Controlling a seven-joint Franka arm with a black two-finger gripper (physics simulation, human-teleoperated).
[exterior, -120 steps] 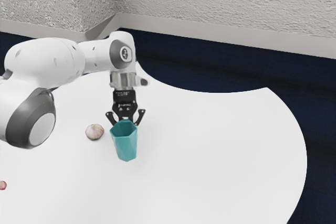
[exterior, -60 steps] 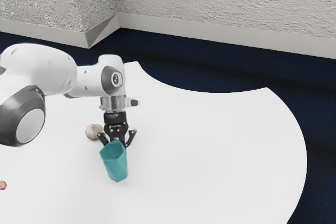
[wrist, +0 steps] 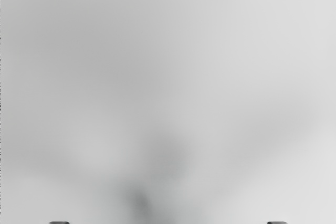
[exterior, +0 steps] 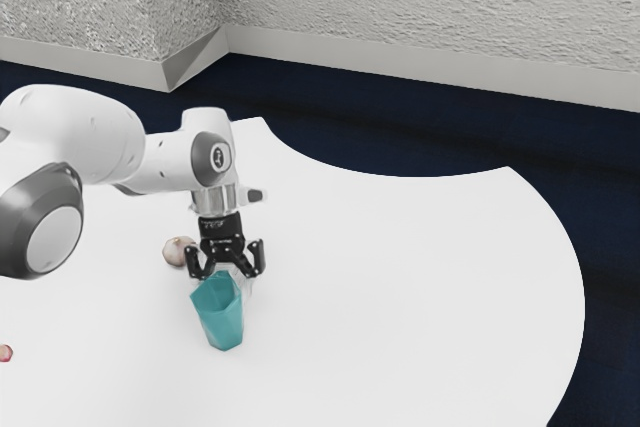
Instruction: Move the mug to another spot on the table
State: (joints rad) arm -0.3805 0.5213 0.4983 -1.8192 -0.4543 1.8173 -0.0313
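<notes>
Teal mug [exterior: 220, 315] stood upright on the white table [exterior: 420, 277], near a garlic bulb [exterior: 178, 250]. Gripper [exterior: 226, 271] hung just over its rim, fingers spread wide, gripping nothing. Probably released: retreat straight up, don't clip the rim.

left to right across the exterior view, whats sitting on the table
small reddish thing at the view's left edge → garlic bulb → teal mug

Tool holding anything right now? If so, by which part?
Nothing held. The tool is open, fingers spread just above the rim of the teal mug, which sits on the table.
</notes>
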